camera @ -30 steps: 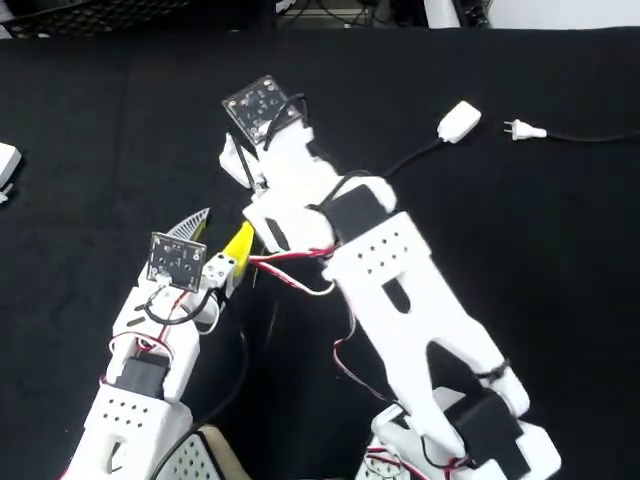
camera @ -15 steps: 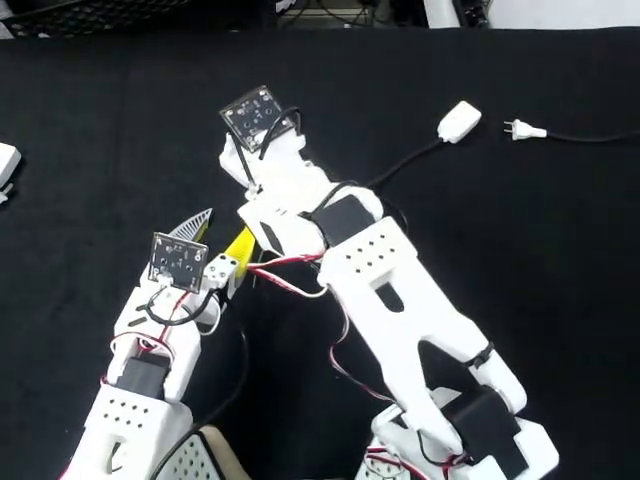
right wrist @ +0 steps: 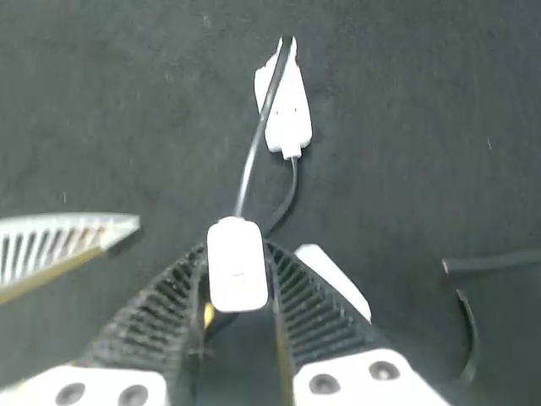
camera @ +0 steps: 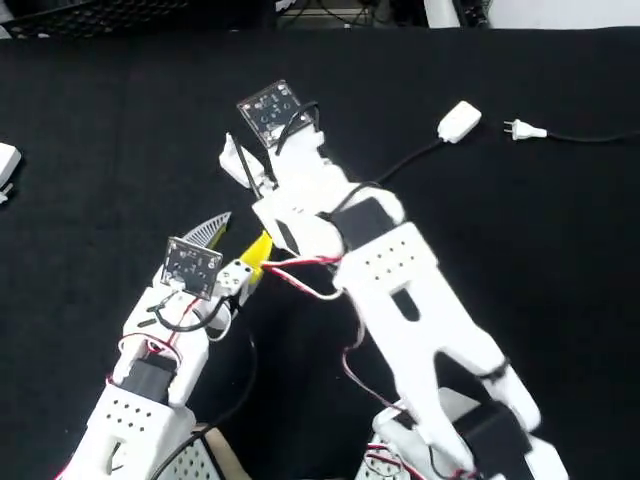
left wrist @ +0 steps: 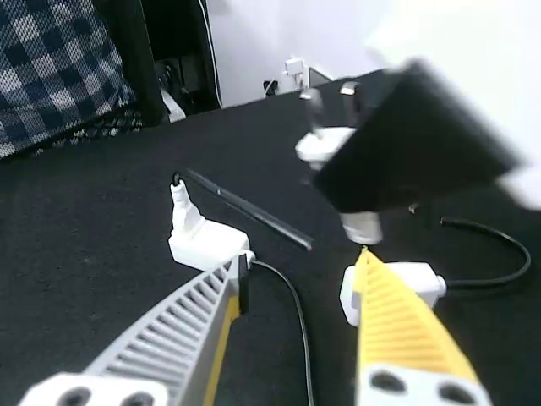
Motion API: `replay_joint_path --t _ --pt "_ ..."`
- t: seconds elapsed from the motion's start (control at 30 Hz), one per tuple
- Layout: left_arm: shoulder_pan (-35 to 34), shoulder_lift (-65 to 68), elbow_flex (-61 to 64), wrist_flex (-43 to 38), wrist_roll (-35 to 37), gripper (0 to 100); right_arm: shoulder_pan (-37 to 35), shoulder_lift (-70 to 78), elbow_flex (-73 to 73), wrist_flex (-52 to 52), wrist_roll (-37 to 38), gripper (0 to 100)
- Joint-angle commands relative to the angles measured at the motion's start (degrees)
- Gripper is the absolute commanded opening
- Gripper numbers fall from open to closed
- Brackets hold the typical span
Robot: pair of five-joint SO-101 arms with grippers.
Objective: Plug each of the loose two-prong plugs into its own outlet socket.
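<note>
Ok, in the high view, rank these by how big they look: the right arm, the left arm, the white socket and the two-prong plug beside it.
1. right arm
2. left arm, partly cut off by the frame edge
3. white socket
4. two-prong plug
The arms rise nearer the camera, which enlarges them.

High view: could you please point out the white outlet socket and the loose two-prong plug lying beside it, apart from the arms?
outlet socket (camera: pixel 460 120), high view, middle of its white body.
two-prong plug (camera: pixel 528 130), high view, white body behind the prongs.
</note>
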State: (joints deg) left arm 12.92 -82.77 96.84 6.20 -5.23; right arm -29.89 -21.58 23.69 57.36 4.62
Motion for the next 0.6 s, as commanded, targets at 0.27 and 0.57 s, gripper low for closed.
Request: replay_joint_path --t 0.27,0.57 --pt "-0.5 -14.3 1.0 9.5 0.4 22 -7.1 -14.5 -0.5 13.2 -0.4 1.3" --pt "6.9 -21.2 0.7 19.3 0.0 22 -11.3 -15.9 1.0 13.9 -0.4 1.3"
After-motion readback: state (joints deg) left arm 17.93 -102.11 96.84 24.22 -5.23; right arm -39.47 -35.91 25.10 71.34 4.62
